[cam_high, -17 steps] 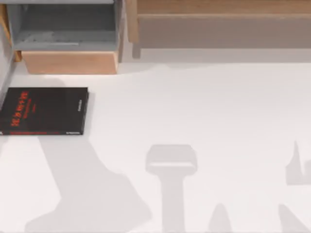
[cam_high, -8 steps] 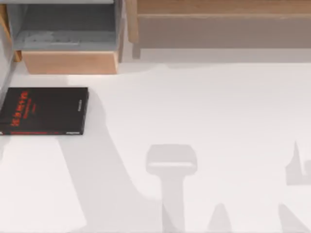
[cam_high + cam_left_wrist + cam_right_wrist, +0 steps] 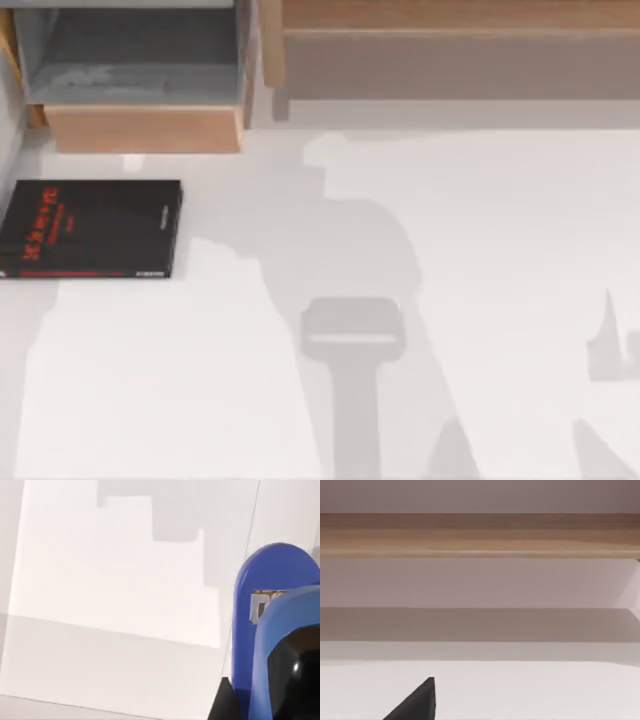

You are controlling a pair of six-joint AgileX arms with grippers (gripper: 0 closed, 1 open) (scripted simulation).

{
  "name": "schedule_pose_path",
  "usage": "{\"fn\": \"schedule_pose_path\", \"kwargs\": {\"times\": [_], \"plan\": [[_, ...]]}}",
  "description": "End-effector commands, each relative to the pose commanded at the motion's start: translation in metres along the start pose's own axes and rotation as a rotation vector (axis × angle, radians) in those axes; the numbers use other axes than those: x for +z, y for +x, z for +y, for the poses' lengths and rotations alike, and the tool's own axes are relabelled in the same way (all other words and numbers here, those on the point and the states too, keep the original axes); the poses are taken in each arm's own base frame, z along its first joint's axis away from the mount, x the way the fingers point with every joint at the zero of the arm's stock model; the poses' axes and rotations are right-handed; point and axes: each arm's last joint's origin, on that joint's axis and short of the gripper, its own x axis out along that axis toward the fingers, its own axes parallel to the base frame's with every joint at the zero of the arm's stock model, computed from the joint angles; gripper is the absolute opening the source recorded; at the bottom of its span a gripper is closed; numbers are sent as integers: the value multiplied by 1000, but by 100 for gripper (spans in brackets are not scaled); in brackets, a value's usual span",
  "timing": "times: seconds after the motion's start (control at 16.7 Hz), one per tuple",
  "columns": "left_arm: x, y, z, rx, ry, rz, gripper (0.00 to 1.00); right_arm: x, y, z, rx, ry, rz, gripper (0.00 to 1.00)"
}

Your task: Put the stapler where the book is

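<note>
1. At the far left of the table [image 3: 480,220], as the top view shows it, the book [image 3: 92,228] lies flat with its red-lettered cover up and a thin red line along its near edge. It sits just in front of an open wooden drawer unit [image 3: 140,128], close to it but apart from it.
2. A long wooden shelf [image 3: 450,50] runs along the back of the table, from the middle across to the right. The right wrist view faces its front edge.
3. The stapler [image 3: 272,630] appears in the left wrist view, close against the camera. Dark finger parts [image 3: 295,675] press against its blue body, so I judge the left gripper to be clamped on it and carrying it above the table surface.
4. Of the right gripper, a single dark fingertip [image 3: 415,702] shows in its own wrist view. Whether that pincer is open or closed I cannot tell, and the arm looks idle.
5. The step in hand appears to be the carry: stapler gripped, not yet set down.
6. The next move calls for bringing the stapler across to the book's spot at the left and lowering it there before letting go.
</note>
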Motion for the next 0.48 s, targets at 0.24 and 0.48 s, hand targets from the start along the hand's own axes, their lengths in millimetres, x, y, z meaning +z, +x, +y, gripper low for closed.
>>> {"fn": "schedule_pose_path", "kwargs": {"times": [0.24, 0.48], "plan": [[-16, -2, -53, -18, 107, 19, 0, 0, 0, 0, 0, 0, 0, 100], [-38, 13, -91, -13, 179, 65, 0, 0, 0, 0, 0, 0, 0, 100]]}}
